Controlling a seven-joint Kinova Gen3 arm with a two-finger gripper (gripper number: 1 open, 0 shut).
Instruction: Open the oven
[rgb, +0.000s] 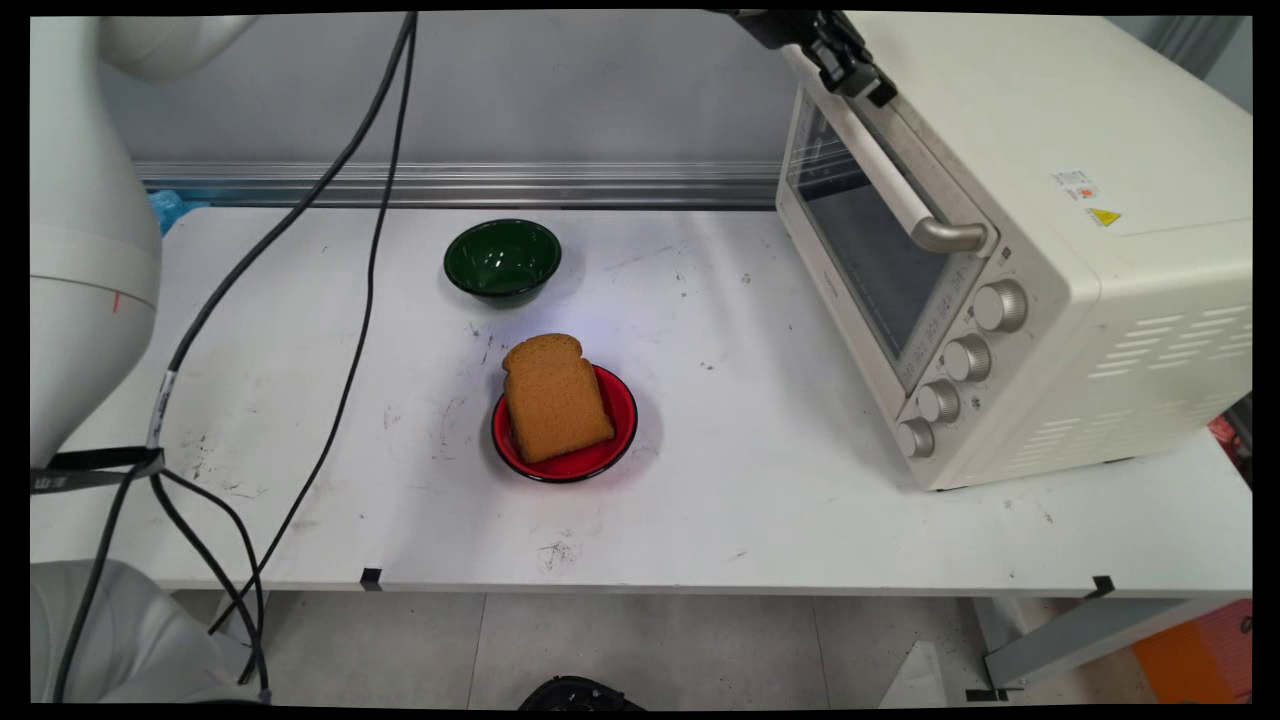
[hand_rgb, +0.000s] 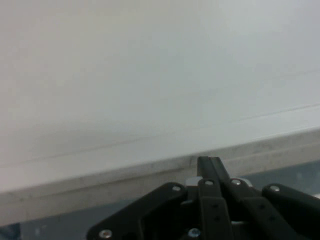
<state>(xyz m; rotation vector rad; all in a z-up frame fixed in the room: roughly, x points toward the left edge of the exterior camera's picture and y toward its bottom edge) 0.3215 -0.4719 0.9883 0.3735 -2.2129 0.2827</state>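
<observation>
- The black tool (rgb: 848, 62) is at the top of the frame, right at the upper end of the oven's (rgb: 1080, 250) long handle (rgb: 890, 170). In the hand view its fingers (hand_rgb: 210, 167) look pressed together with no gap, clenched.
- The oven is a boxy cream thing at right, with a glass door and four round metal knobs (rgb: 960, 360).
- Mid-frame, a brown bread slice (rgb: 555, 395) lies on a glossy red plate (rgb: 600, 455).
- A shiny dark green bowl (rgb: 502, 258) sits behind it on the scuffed white table (rgb: 750, 500).

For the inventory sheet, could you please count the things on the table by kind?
Dishes: 2, the green bowl and the red plate
Food: 1, the bread slice
Appliances: 1, the toaster oven
Total: 4
</observation>
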